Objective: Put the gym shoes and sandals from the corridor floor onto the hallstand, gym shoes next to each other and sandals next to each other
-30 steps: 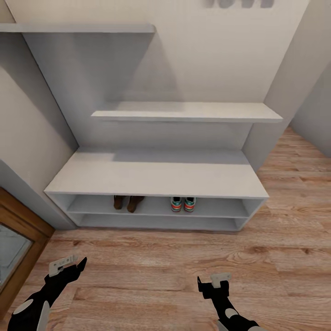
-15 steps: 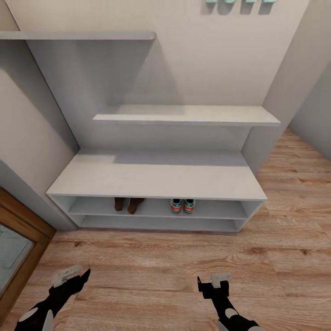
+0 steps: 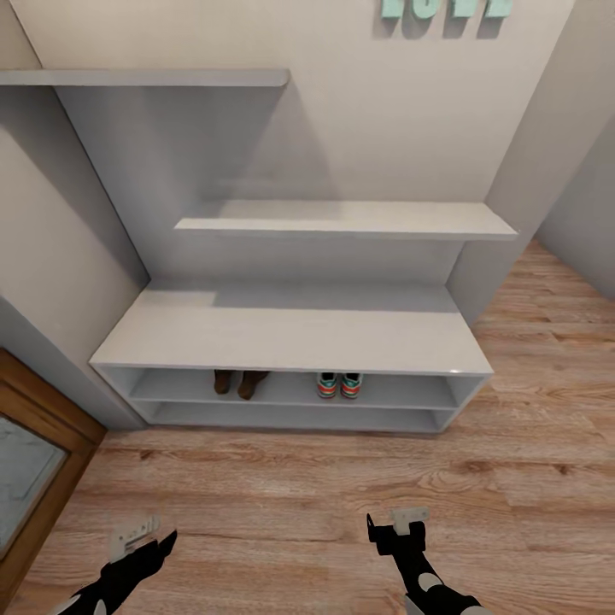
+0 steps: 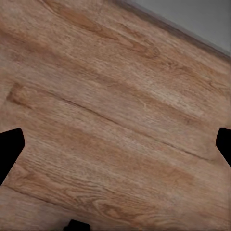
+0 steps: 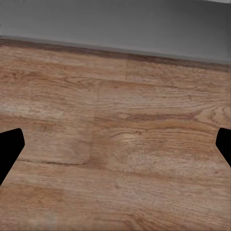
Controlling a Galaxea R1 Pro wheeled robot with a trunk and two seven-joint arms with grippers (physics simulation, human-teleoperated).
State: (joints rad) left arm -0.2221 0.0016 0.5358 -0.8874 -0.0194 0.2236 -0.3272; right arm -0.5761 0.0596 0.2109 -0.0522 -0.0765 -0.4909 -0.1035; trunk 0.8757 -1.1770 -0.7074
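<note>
Gym shoes (image 3: 340, 384) stand side by side on the upper shelf of the hallstand (image 3: 290, 329), near six o'clock under its flat top, heels facing out. Just toward nine o'clock of them, apart by a small gap, the two sandals (image 3: 239, 382) sit together on the same shelf. The lower compartment looks bare, and no footwear lies on the corridor floor (image 3: 307, 495). Judged from this, the arrangement looks complete.

Sneakers like these should be light and fairly stiff at the sole, best taken across the heel or sides; the sandals' woven uppers would likely give, so their firm soles suit a grip better.

Left gripper (image 3: 141, 541) at seven o'clock and right gripper (image 3: 397, 523) at five o'clock hang low over bare planks, both with jaws spread wide and nothing between them.
</note>
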